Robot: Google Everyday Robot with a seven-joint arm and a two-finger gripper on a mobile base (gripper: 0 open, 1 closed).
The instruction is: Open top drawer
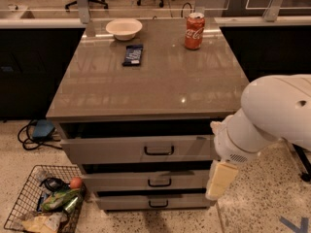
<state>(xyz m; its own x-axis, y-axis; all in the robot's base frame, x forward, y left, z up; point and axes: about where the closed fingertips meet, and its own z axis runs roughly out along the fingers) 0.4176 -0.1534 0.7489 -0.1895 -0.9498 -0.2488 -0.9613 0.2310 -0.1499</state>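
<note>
The top drawer is the widest of three grey-beige drawers under the countertop, with a small black pull handle. Its front stands a little further out than the two narrower drawers below, with a dark gap above it. Its inside does not show. My gripper hangs at the end of my bulky white arm, just beyond the drawer fronts' right end, level with the middle drawer. It is apart from the handle and holds nothing that I can see.
On the countertop stand a white bowl, a red cola can and a dark snack packet. A wire basket of items sits on the floor at lower left, with cables behind it.
</note>
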